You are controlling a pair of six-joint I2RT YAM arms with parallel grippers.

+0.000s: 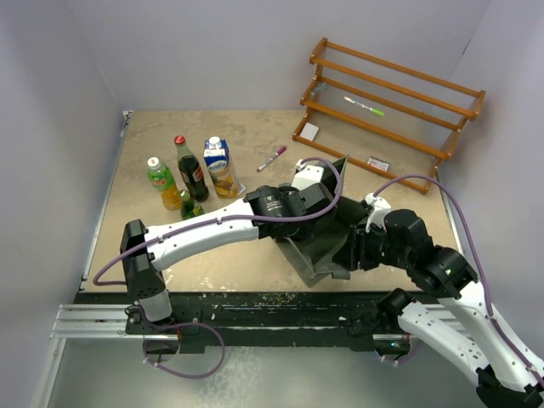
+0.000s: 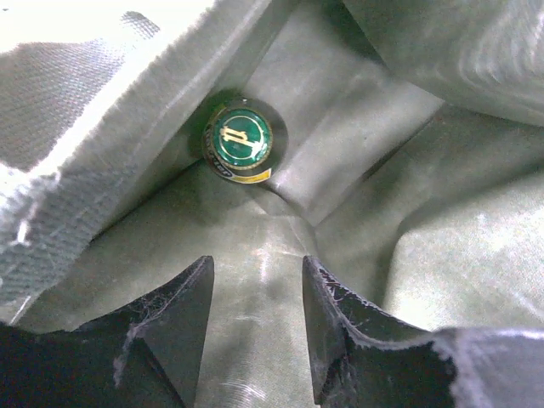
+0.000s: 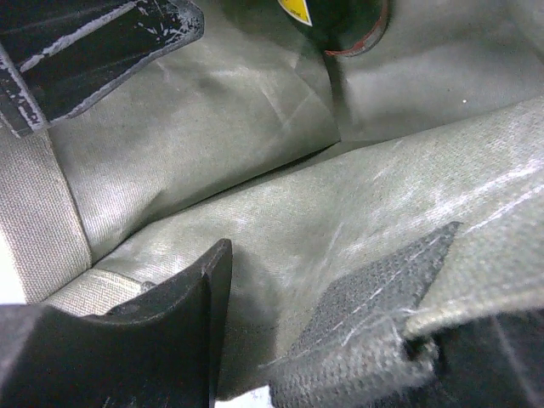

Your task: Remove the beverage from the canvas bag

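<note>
The grey-green canvas bag [image 1: 319,255] lies on the table between my arms, mouth facing up. In the left wrist view its creased inner wall [image 2: 442,246] surrounds a bottle with a green cap bearing a gold emblem [image 2: 240,136], standing in a far corner. My left gripper [image 2: 257,272] is inside the bag, open and empty, a short way before the cap. My right gripper [image 3: 280,255] is at the bag's right edge [image 1: 359,246], jaws apart; the bag's rim [image 3: 374,297] lies over and hides its right finger. A dark, yellow-labelled round thing [image 3: 340,21] shows at the top.
Several drinks stand at the table's left: a green-labelled bottle [image 1: 160,180], a cola bottle [image 1: 190,167], a juice carton [image 1: 219,166], a small green bottle [image 1: 190,206]. A marker [image 1: 272,158] lies mid-table. A wooden rack [image 1: 387,102] at back right holds a green pen [image 1: 364,106].
</note>
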